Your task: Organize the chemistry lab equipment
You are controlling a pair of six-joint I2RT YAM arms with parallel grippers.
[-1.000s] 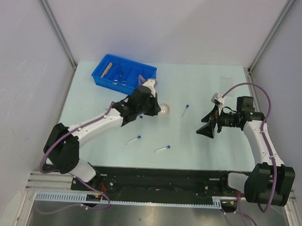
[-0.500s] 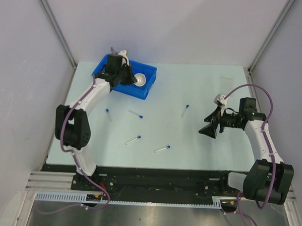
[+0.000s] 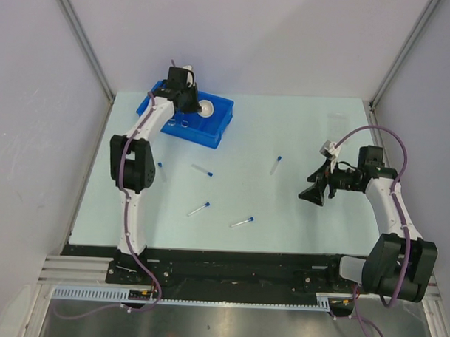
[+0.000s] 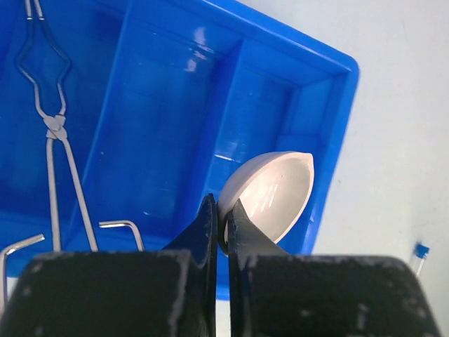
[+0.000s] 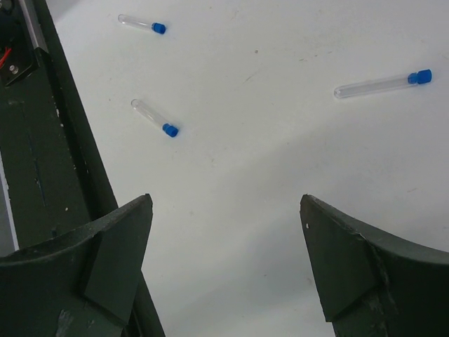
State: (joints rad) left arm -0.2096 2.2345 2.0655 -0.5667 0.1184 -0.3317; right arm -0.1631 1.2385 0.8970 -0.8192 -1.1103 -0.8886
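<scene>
The left hand (image 4: 221, 219) is clenching on the rim of the small white round dish (image 4: 270, 191). Its 2 fingers are pressing nearly together, with only the thin edge of the dish between them. The dish is hanging tilted, its hollow facing the wrist camera, over the right-hand end of the blue bin (image 4: 168, 105). Whether it is touching the bin's floor cannot be told. Seen from above, the left arm is reaching out to the far left corner of the desk (image 3: 300, 127), where the bin is sitting, and the dish is showing inside the bin's outline. The metal tongs (image 4: 52, 133) are lying in the bin's left compartment, well apart from the dish.

The right hand (image 3: 315, 191) is hanging released over the right side of the desk. Its 2 fingers are standing wide apart and gripping nothing, and bare desk is showing between them in the wrist view.

5 small clear blue-capped tubes are lying flat on the desk, all outside the bin and apart from one another. 1 tube (image 3: 161, 168) is lying beside the left arm, 1 tube (image 3: 203, 170) on the near side of the bin, and 1 tube (image 3: 275, 164) near the middle. 1 tube (image 3: 199, 208) and 1 more tube (image 3: 242, 222) are lying nearer the arm bases. 3 of the tubes are showing ahead of the right hand in its wrist view, none touching it.
</scene>
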